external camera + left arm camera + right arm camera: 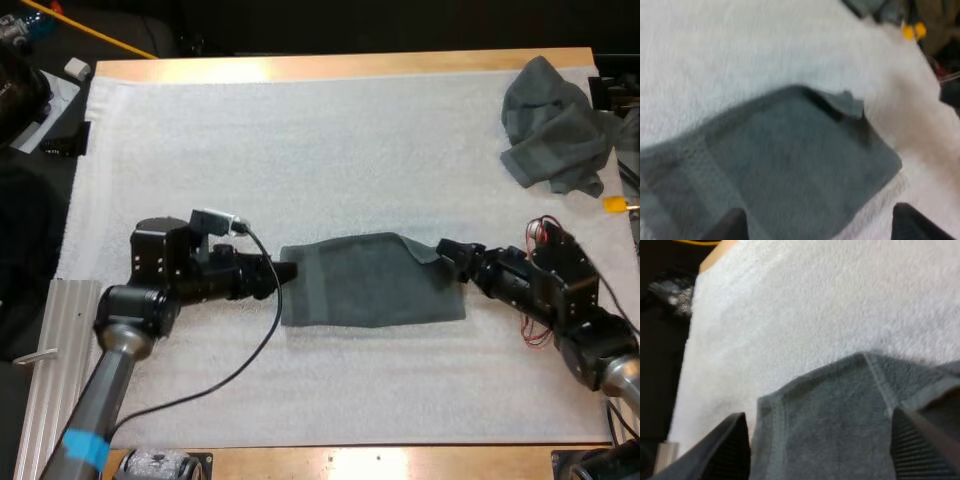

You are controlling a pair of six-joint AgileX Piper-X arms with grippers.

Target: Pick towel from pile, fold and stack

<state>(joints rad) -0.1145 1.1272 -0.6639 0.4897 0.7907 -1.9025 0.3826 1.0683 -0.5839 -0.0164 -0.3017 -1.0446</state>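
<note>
The flat towel [372, 282] lies between the left tool [285, 272] and right tool [446, 251].

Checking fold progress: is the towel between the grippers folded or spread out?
Looks folded, lying flat: the towel is a compact rectangle with layered edges; one far corner is flipped over.

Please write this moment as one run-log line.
left gripper open at flat towel left edge | right gripper open at right edge | crumpled towel far right corner

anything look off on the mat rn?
Minor: the flat towel mid-mat isn't square. Its far right corner is flipped over on itself beside the right gripper, so that end looks ragged. The crumpled towel at the mat's far right looks normal.
</note>
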